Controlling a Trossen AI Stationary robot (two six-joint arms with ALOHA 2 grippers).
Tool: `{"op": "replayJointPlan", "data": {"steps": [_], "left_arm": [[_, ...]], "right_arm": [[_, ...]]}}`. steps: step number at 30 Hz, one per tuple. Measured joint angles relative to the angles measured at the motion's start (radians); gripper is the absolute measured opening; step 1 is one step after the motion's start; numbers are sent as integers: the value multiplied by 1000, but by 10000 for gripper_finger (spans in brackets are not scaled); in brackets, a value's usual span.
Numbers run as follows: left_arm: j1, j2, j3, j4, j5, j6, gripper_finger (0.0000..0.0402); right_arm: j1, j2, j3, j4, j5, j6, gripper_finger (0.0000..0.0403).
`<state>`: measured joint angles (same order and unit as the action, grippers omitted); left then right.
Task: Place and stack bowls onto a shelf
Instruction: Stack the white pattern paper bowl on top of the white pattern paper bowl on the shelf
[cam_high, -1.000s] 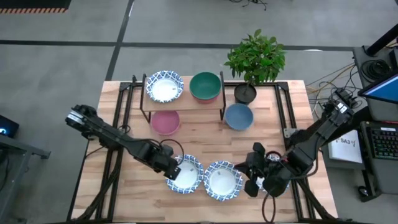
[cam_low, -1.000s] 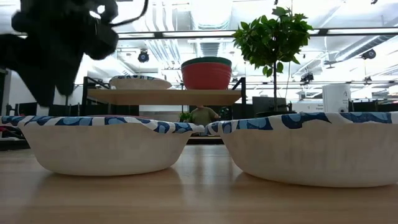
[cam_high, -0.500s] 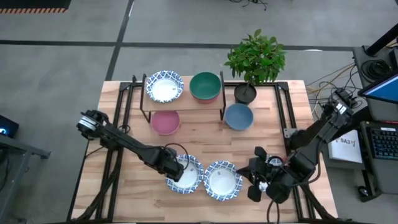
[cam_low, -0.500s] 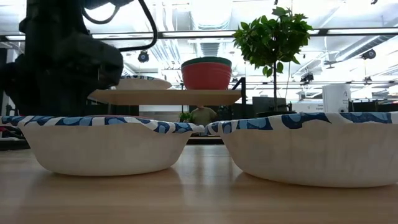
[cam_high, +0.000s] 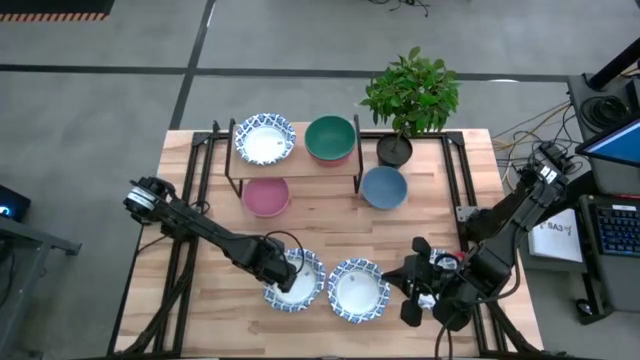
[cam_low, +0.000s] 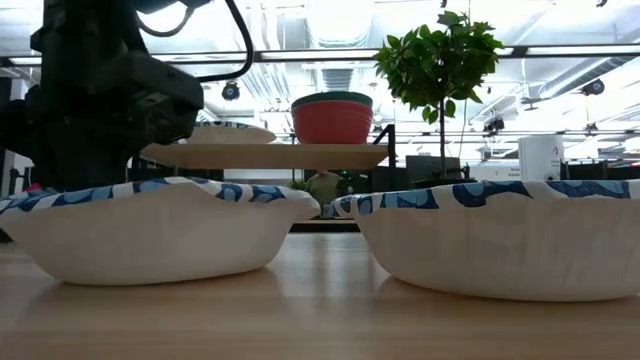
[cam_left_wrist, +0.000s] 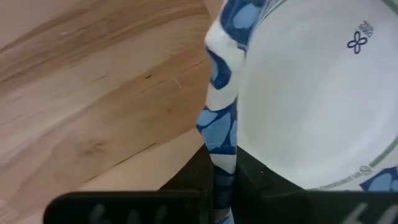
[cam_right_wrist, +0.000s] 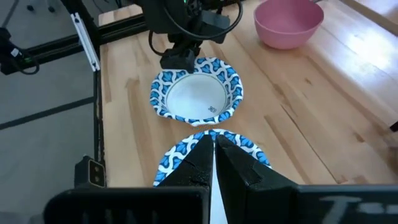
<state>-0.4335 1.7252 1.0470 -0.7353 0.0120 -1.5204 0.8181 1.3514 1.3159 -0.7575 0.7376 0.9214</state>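
Two white bowls with blue patterned rims sit side by side near the table's front edge: the left bowl (cam_high: 297, 281) and the right bowl (cam_high: 358, 291). My left gripper (cam_high: 277, 272) is shut on the left bowl's left rim. My right gripper (cam_high: 404, 291) is shut just right of the right bowl (cam_right_wrist: 214, 146); I cannot tell whether it touches the bowl. The shelf (cam_high: 296, 160) at the back carries a blue-rimmed bowl (cam_high: 265, 138) and a green bowl (cam_high: 331, 137) nested in a red one (cam_low: 331, 122). A pink bowl (cam_high: 266, 197) and a blue bowl (cam_high: 384, 187) rest on the table. My left gripper pinches the left bowl's rim (cam_left_wrist: 222, 134) on the bowl's left side, one finger inside the bowl and one outside. The fingers point almost straight down. The bowl (cam_low: 160, 230) sits tilted, its base still on the table.
A potted plant (cam_high: 410, 95) stands at the back right beside the shelf. Bare wood lies between the front bowls and the shelf. The black table frame (cam_high: 195, 200) runs along both sides.
My left gripper has come down onto the left bowl's rim. That bowl, level before, now sits tilted and has slid slightly toward the left. My right gripper has drawn back a little toward the table's near right corner.
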Motion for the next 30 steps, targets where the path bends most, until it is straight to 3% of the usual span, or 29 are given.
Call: {"op": "replayJointPlan", "data": {"steps": [8,12,17,25,30], "left_arm": [[-7,-59,26,-32,-4,20,1],[-14,-123,101,-139,-13,29,1],[-15,-186,289,-369,-81,56,0],[101,-208,666,-836,-318,198,0],[263,-255,809,-790,-346,446,0]], "right_arm": [[0,0,0,34,16,16,9],[0,0,0,34,18,5,9],[0,0,0,34,18,-11,9],[0,0,-1,32,18,-85,9],[-4,0,-1,31,25,-89,9]]}}
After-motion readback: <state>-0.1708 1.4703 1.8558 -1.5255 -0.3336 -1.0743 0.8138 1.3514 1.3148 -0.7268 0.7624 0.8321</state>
